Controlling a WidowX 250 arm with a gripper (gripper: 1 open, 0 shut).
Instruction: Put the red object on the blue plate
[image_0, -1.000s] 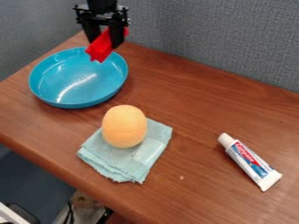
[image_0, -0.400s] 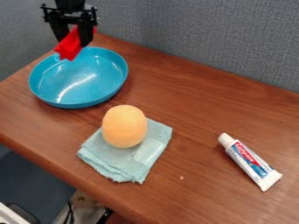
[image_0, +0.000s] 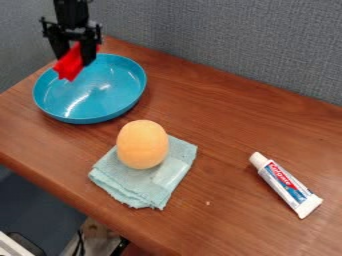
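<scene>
Since a second ago, your gripper has carried the red block from the plate's far right rim across to its far left rim, and it sits a little lower now. You see the black fingers pointing straight down and pinching the block between them, with the block hanging tilted just below. It is above the plate's back-left edge, near the counter's far left corner; you cannot tell whether it touches the rim. Your plate lies at the far left of the counter, with nothing lying inside it. An orange ball rests on a teal cloth close to the front edge, just beside the plate. A toothpaste tube lies flat toward the right edge, well apart from the rest.
</scene>
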